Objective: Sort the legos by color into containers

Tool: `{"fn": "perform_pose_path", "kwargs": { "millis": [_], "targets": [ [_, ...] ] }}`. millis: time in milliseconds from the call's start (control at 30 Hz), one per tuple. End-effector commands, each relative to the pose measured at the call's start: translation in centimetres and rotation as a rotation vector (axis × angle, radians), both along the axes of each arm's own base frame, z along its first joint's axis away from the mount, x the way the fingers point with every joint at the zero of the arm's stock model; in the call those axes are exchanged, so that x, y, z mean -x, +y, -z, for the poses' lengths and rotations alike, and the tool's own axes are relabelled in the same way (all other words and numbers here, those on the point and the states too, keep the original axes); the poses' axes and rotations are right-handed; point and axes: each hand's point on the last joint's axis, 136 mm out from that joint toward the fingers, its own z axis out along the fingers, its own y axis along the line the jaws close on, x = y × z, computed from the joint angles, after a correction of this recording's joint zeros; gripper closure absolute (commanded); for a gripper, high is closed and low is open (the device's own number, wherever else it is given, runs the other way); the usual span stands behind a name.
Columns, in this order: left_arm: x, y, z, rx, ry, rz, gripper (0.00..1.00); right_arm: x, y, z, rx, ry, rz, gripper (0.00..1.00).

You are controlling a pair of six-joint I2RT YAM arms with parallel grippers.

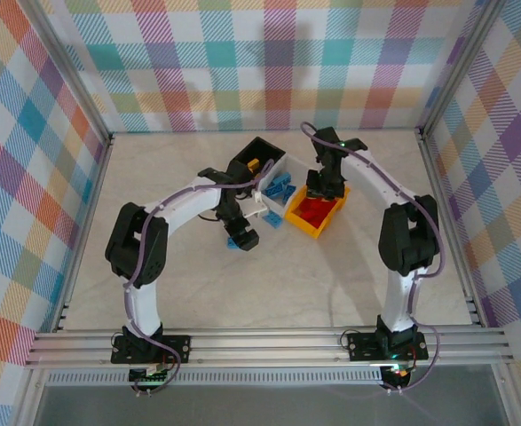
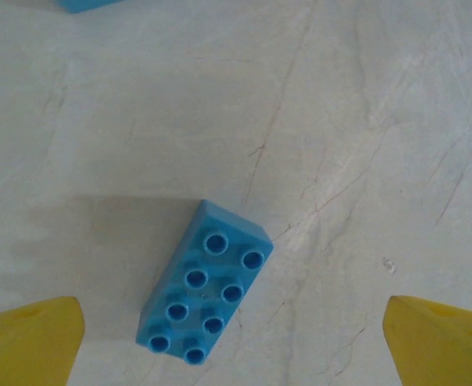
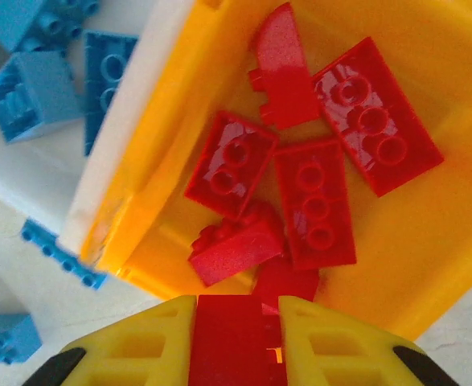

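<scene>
**A:** Where is the left pincer (image 2: 236, 338) hanging?

**B:** It is hovering over the table (image 2: 364, 121), jaws spread wide and holding nothing. A light blue brick (image 2: 206, 281) is lying studs-up between its fingertips (image 2: 34, 338), slightly off-centre and slanting across the gap.

**A:** How is that brick going to handle?

**B:** I am judging it light, stiff and smooth-sided, so it is likelier to skid or twist than to bend if pinched at a corner. I would be taking it across the two long flat sides, which is calling for a turn of the wrist first.

**A:** And the right pincer (image 3: 237, 310)?

**B:** It is clamping a red brick (image 3: 236, 346) directly above the yellow bin (image 3: 428, 265), where other red bricks (image 3: 312, 201) are lying just below and ahead of it.

**A:** What is one view giving that another is not?

**B:** The right wrist is showing the white bin (image 3: 127, 145) to that pincer's left, holding blue bricks (image 3: 34, 84). The overhead view is adding the black bin (image 1: 258, 153) beyond it, and is placing the left pincer near that row.
</scene>
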Motion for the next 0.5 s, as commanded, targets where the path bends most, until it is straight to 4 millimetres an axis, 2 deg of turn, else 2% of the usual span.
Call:
{"fn": "perform_pose_path", "kwargs": {
  "millis": [0,33,133,267,467],
  "targets": [
    [0.7,-0.6,0.1,0.020,0.003,0.177,0.04,-0.7,-0.4,0.8,0.012,0.026,-0.021,0.83],
    [0.9,-0.5,0.4,0.013,0.005,0.201,0.03,-0.9,-0.6,0.9,0.009,0.029,-0.017,0.81],
    [1.3,-0.5,1.3,-0.002,-0.002,0.277,0.03,-1.1,-1.1,0.8,0.005,0.032,-0.008,0.65],
    [1.3,-0.2,2.7,-0.046,-0.019,0.354,0.02,-0.6,-1.3,-0.7,-0.004,0.004,-0.017,0.49],
    [0.6,1.0,4.9,-0.140,-0.050,0.391,0.06,1.6,-1.6,-2.4,-0.039,-0.015,-0.014,0.45]
  ]
}}
